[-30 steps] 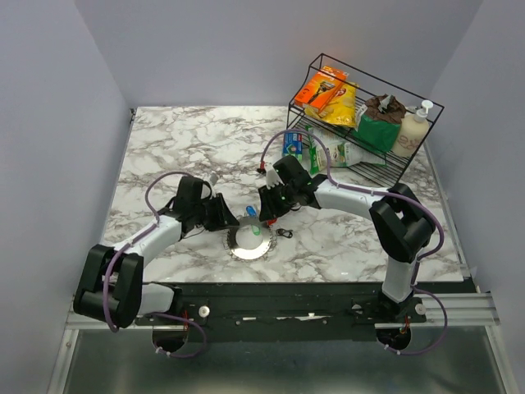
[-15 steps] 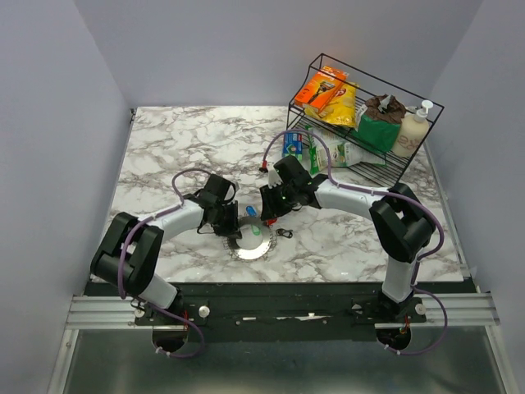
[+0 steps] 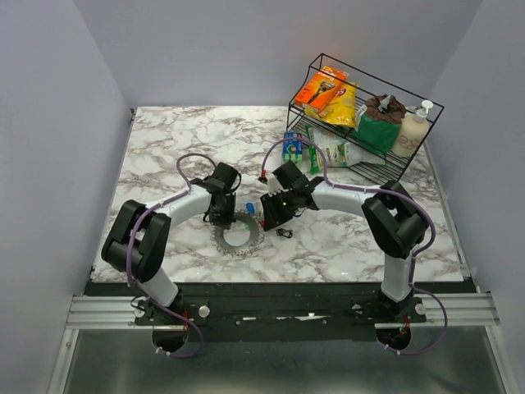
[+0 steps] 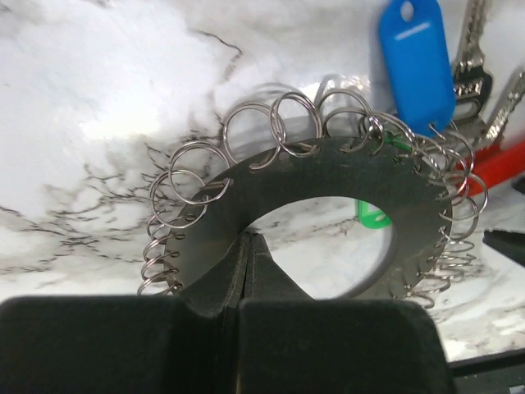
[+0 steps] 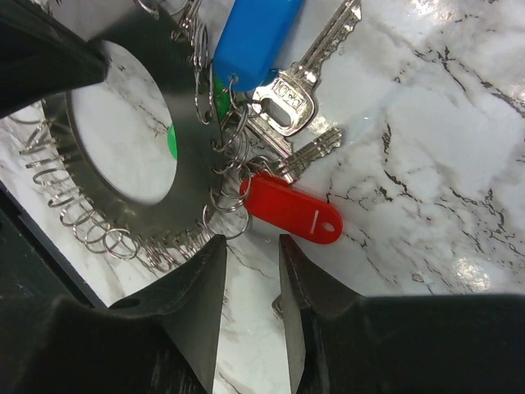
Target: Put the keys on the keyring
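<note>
The keyring (image 4: 312,164) is a flat dark metal ring with many small silver split rings around its rim. It lies at the table's front middle (image 3: 236,238) and also shows in the right wrist view (image 5: 123,98). My left gripper (image 4: 250,238) is shut on its back left rim. Silver keys (image 5: 287,98) with a blue tag (image 5: 254,33) and a red tag (image 5: 291,217) hang off the split rings on its right side, and a green tag (image 5: 171,144) shows through the hole. My right gripper (image 5: 250,242) is open and empty, just short of the red tag (image 3: 269,220).
A black wire rack (image 3: 365,119) with packets and a soap bottle stands at the back right. A blue and green packet (image 3: 292,146) lies in front of it. A small dark metal piece (image 3: 285,232) lies on the marble right of the keyring.
My left arm has folded in toward the centre and its gripper now sits on the keyring's rim. The keyring has shifted a little to the left. The right gripper has barely moved.
</note>
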`<state>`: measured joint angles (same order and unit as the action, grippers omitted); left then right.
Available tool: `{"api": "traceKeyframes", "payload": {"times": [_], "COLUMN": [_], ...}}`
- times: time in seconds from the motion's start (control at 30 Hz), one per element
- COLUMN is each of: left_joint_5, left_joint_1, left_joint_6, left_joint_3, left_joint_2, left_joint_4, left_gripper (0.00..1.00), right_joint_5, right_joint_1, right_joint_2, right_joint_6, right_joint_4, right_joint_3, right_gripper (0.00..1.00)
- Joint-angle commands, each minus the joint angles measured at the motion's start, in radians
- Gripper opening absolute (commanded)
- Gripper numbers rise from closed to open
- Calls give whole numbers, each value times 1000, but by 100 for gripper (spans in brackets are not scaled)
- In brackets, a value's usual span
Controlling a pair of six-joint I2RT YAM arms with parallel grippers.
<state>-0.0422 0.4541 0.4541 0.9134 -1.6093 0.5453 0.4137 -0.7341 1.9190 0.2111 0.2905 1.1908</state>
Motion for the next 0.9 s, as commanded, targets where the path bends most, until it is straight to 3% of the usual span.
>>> {"api": "traceKeyframes", "payload": {"times": [0.0,0.17,0.53,0.87], "left_joint_5": [153,157,185,127], "left_joint_1": [1,3,26,87], "left_joint_6": [-31,-52,-107,-141], "left_joint_3": [36,100,323,499], "left_joint_2": [-73,-142,-337,-468], "left_joint_4": [38,25,53,76], "left_gripper": [0,0,0,0], "right_joint_5": [66,102,-1,-102], "right_joint_1": [1,-1,-1,38], "right_joint_2": [20,29,-34,-115], "right_joint_6": [-35,-53,-36,16], "right_joint_4": [30,39,41,27], "right_joint_3": [1,10,-13,-72], "right_gripper": [41,41,41,44]}}
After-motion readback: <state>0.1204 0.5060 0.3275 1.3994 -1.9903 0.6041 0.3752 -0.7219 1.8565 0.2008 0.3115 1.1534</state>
